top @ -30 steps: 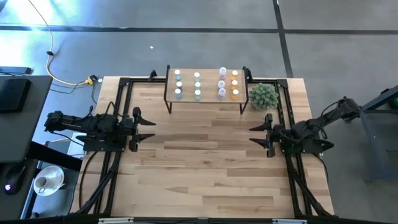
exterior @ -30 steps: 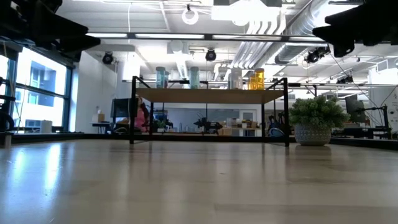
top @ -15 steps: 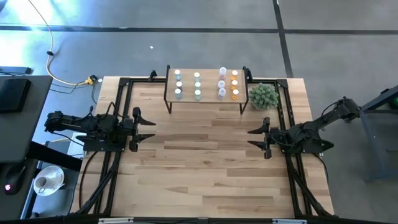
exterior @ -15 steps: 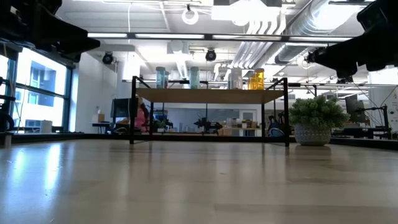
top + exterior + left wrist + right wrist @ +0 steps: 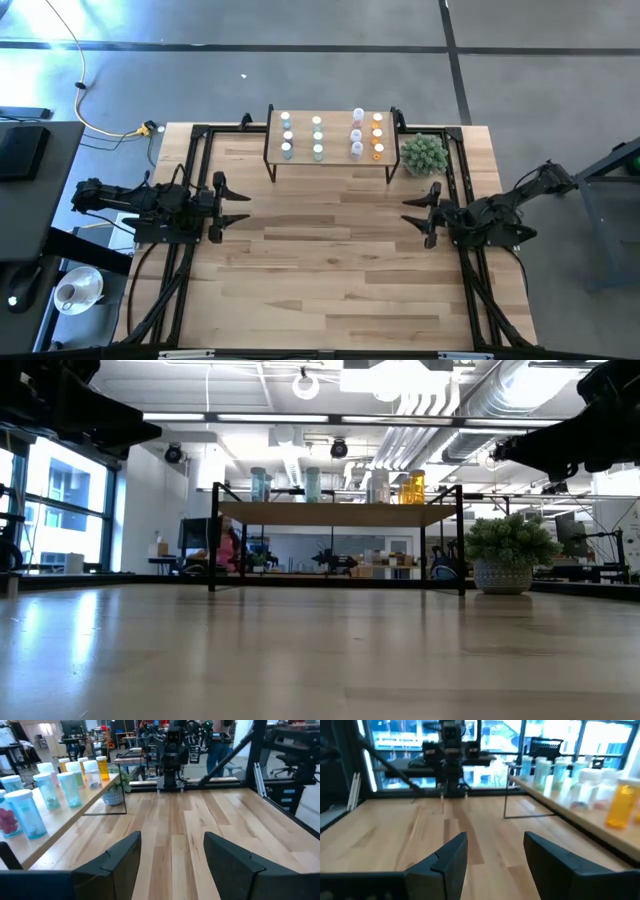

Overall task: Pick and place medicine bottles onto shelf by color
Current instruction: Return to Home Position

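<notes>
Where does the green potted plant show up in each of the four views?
High view: the plant stands just off the shelf's right end.
Low view: the plant is right of the shelf.
Left wrist view: the plant is at the shelf's far end.
Right wrist view: not in it.
Shared landmark: the shelf, seen in all four.

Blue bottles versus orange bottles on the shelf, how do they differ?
Colour: the blue bottles have blue bodies, the orange bottles orange ones. Place: in the high view the blue bottles line the shelf at its left end, the orange bottles its right end, by the plant. Shared: white caps, upright, in a row. The left gripper and right gripper, both open, touch neither.
</notes>
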You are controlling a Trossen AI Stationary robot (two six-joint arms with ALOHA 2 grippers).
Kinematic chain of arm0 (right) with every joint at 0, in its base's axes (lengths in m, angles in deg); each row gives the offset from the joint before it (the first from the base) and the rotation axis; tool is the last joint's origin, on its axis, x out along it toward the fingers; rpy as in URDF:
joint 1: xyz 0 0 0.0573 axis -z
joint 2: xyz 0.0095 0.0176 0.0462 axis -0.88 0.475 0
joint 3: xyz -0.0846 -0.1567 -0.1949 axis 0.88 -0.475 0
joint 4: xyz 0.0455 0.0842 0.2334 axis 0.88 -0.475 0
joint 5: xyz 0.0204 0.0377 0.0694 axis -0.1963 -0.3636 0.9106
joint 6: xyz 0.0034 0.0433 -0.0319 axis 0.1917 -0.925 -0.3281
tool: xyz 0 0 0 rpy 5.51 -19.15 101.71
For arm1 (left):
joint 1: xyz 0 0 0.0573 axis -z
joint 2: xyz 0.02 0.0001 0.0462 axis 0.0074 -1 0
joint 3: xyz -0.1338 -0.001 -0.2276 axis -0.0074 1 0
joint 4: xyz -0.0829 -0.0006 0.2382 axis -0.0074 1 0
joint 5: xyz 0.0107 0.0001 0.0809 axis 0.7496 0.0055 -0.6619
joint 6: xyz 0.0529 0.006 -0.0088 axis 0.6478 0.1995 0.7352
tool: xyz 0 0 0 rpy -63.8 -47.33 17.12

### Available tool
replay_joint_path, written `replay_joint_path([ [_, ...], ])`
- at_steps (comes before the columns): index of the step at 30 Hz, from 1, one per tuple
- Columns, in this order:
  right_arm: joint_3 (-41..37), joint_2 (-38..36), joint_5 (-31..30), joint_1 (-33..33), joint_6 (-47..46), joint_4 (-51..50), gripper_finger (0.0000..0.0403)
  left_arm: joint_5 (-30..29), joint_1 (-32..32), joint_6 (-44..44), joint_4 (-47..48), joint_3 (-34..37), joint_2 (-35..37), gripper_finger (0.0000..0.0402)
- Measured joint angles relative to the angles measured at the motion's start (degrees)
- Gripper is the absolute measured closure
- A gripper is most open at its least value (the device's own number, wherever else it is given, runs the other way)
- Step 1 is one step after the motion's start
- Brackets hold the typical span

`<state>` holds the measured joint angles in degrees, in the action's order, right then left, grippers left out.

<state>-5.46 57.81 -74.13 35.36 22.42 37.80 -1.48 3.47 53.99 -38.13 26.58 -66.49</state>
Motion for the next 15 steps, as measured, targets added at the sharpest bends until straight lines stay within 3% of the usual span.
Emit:
replay_joint_path([
  [5, 1.4, -9.9, -0.3, 0.0, 1.0, -6.1, 0.0217, -2.1, 0.0, -3.0, -3.3, 0.0, 0.0, 0.0195],
  [15, 1.3, -10.1, -2.2, 0.8, -2.9, -8.9, 0.0217, -3.8, 0.0, -7.2, 0.1, 0.0, 1.0, 0.0195],
])
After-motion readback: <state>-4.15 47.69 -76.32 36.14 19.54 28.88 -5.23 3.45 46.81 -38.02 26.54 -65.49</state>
